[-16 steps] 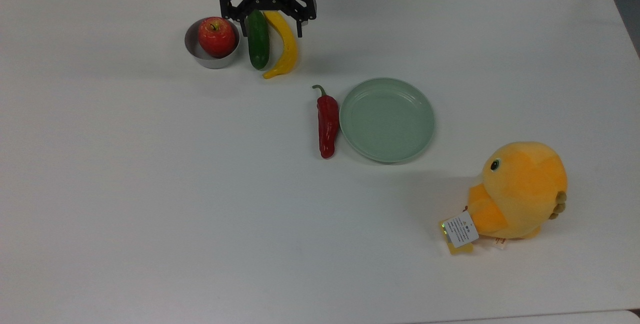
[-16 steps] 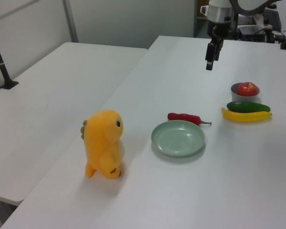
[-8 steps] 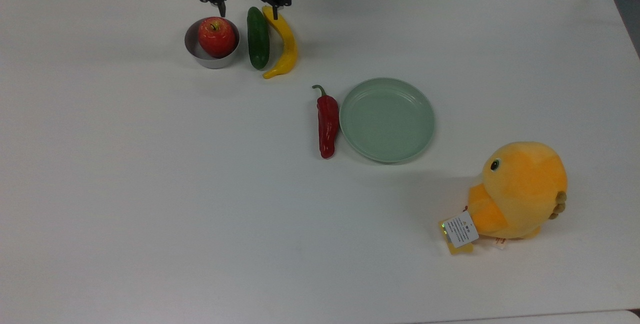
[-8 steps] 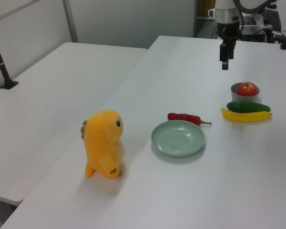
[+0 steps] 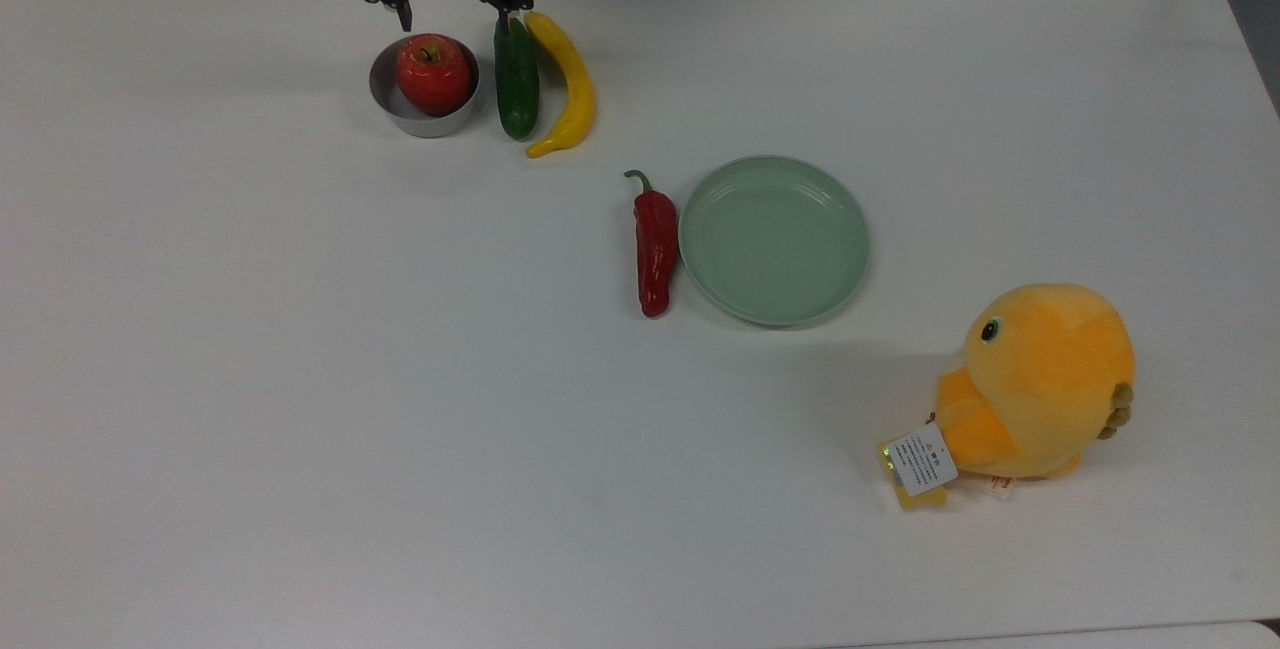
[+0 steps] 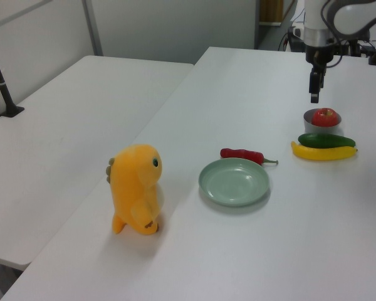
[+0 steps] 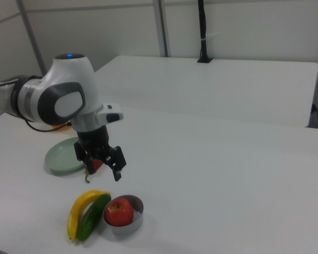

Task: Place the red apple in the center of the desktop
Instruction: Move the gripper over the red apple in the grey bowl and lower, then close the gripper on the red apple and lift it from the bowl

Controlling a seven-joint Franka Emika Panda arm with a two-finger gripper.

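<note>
Black hand (image 5: 455,17) pointing down, fingers apart, raised beside red apple (image 5: 433,73) in grey bowl (image 5: 420,118)

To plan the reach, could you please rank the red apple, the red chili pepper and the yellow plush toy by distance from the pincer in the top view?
From the pincer:
1. Red apple, in the grey bowl just below it.
2. Red chili pepper, mid-table beside the green plate.
3. Yellow plush toy, at the top view's lower right.
</note>
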